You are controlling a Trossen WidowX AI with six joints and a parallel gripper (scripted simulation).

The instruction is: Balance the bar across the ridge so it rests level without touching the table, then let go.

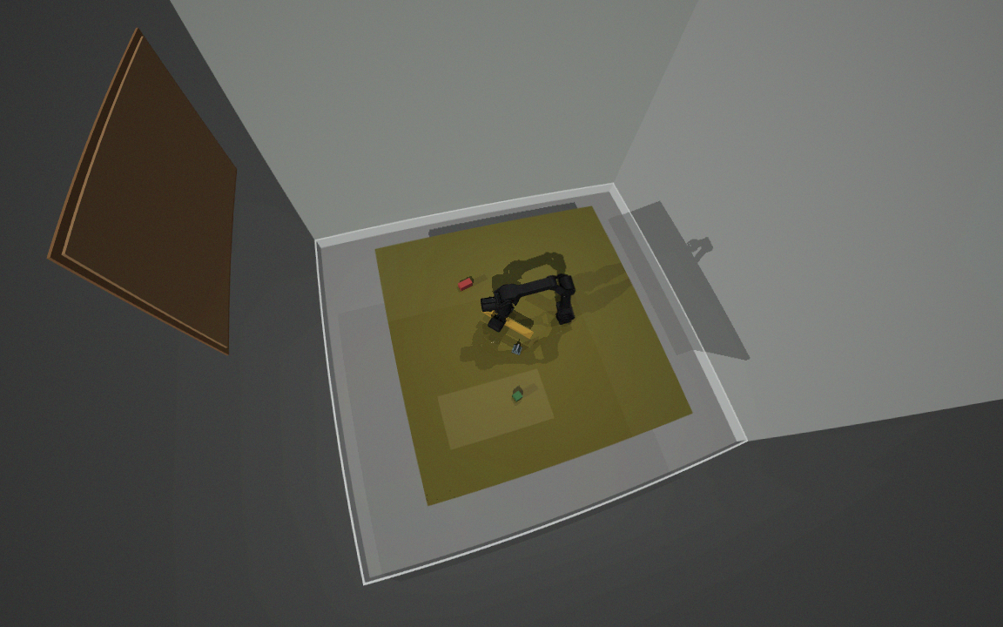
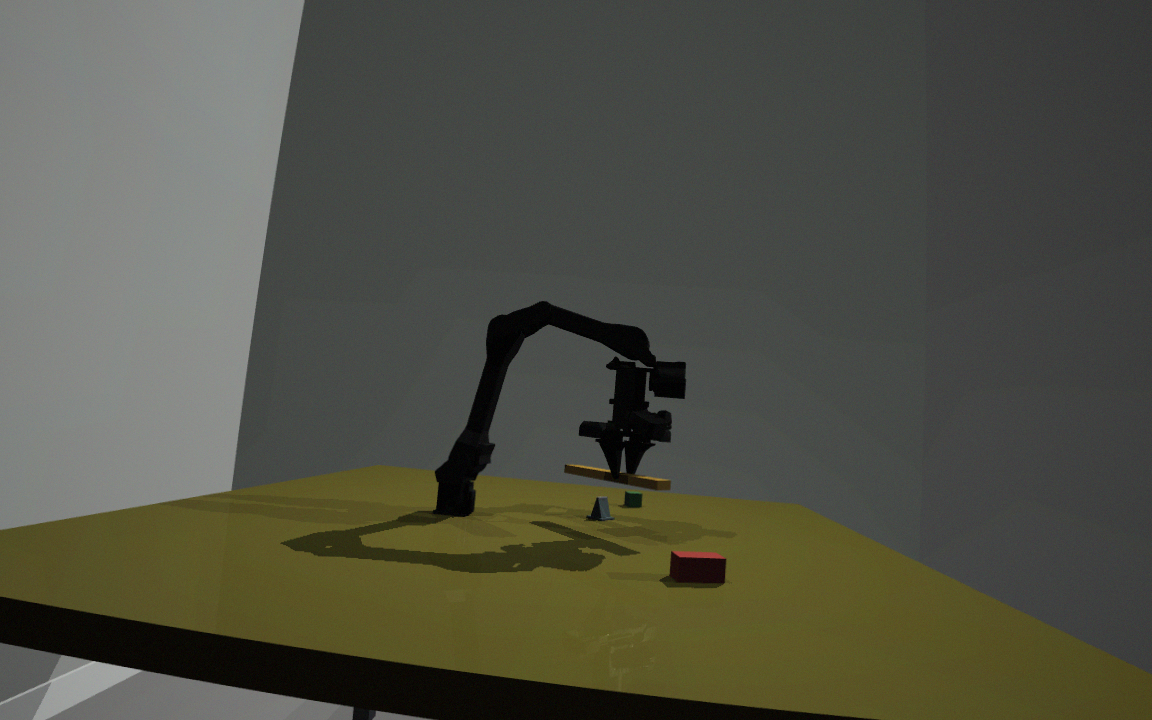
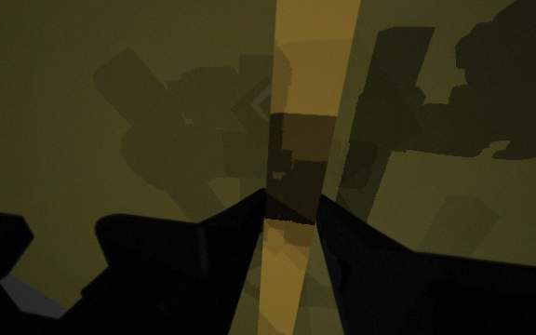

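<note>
A long orange-yellow bar is held in the air above the table. My gripper is shut on the bar near its middle, one finger on each side. The grey ridge is a small wedge standing on the table. Nothing lies on it. In the exterior view the bar hangs higher than the ridge, and in the top view the ridge shows just beyond the bar's near end. In the top view the fingertips are hidden under the arm.
A red block lies on the olive table, on the side of the bar away from the ridge. A green block stands beyond the ridge. The arm's shadow falls across the table.
</note>
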